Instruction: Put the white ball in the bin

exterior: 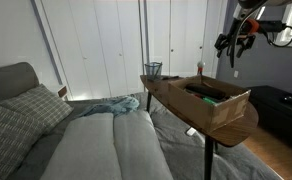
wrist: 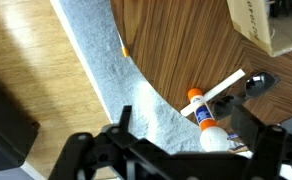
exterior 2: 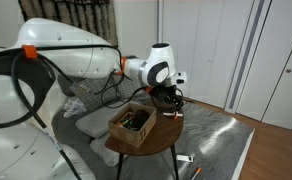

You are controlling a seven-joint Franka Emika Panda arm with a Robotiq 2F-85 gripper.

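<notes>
The white ball (wrist: 214, 138) sits above the round wooden table (wrist: 176, 45), on top of a glue bottle (wrist: 198, 108) with an orange cap. My gripper (wrist: 186, 150) is open and hangs above the table, and the ball shows below, between its two dark fingers. In both exterior views the gripper (exterior: 231, 44) (exterior 2: 172, 97) is above the table's edge. The bin (exterior: 152, 70), a small dark wire-mesh basket, stands upright at the table's far end. I cannot make out the bin in the wrist view.
A wide brown cardboard box (exterior: 218, 100) (exterior 2: 133, 125) holding dark items takes up much of the table; its corner shows in the wrist view (wrist: 271, 25). A white stick (wrist: 224, 85) lies by the glue bottle. A grey blanket (wrist: 106, 70) and a bed (exterior: 96, 140) lie beside the table.
</notes>
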